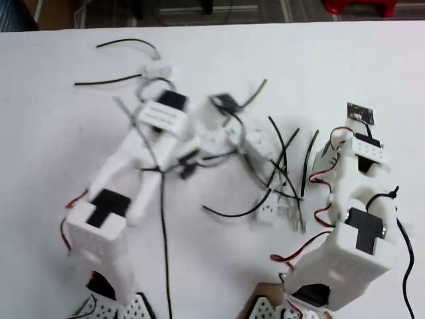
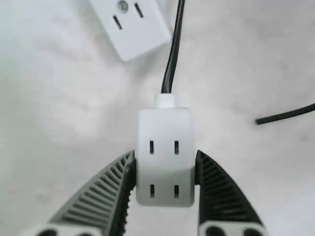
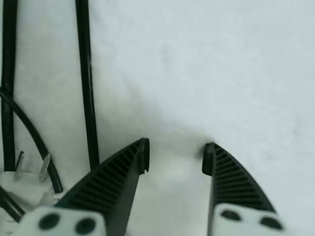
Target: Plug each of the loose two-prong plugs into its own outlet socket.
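- High view: black cords [image 1: 279,159] lie tangled in the middle of the table [image 1: 372,60], between the two arms. A small white piece [image 1: 265,212] lies near them (plug or socket, I cannot tell).
- Left wrist view: the left gripper [image 2: 165,158] is clamped on a white outlet block [image 2: 164,140]. All its slots are empty. A second outlet [image 2: 130,24] lies beyond it, also empty.
- Right wrist view: the right gripper [image 3: 174,152] is spread apart and holds nothing. A loose two-prong plug [image 3: 27,179] lies just beside it.
- I judge that one plug is inserted already, at the far left, so the rest of the plugging is left to do.
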`<action>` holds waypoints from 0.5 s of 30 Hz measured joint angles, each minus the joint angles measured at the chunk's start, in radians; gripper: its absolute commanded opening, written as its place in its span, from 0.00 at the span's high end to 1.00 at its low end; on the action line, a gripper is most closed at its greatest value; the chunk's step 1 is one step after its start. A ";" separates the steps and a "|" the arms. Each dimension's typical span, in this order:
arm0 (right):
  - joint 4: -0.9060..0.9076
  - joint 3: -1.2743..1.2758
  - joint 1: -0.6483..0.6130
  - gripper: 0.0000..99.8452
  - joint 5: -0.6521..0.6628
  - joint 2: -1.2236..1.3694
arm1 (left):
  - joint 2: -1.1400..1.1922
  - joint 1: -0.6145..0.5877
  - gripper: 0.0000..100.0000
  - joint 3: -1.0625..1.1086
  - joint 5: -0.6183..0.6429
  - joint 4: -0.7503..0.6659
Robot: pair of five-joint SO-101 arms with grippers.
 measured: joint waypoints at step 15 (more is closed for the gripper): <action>0.000 0.000 0.000 0.79 0.000 0.000 | -0.226 -0.566 0.97 -0.005 -0.054 -0.109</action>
